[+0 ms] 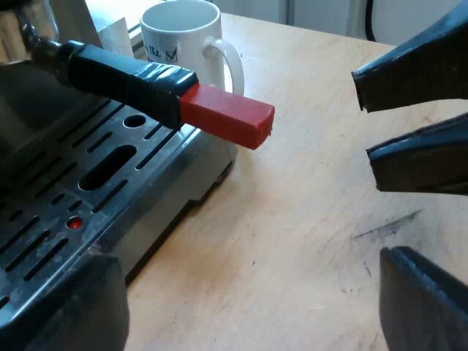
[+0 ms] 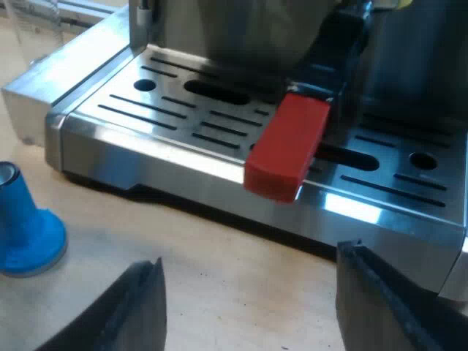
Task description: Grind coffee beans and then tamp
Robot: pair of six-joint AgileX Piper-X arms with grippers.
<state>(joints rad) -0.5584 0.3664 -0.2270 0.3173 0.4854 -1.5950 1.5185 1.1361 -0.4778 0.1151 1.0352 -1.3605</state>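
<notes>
Right wrist view: right fingers (image 2: 128, 311) apart at machine (image 2: 146, 157) edge; left fingers (image 1: 424, 300) apart.

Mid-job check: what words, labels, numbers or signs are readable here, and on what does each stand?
"the", then a tick-like sign: on the white ceramic mug; the rest of its print cannot be read.
No readable text on the silver espresso machine, the red-ended dark handle or the blue tamper.
</notes>
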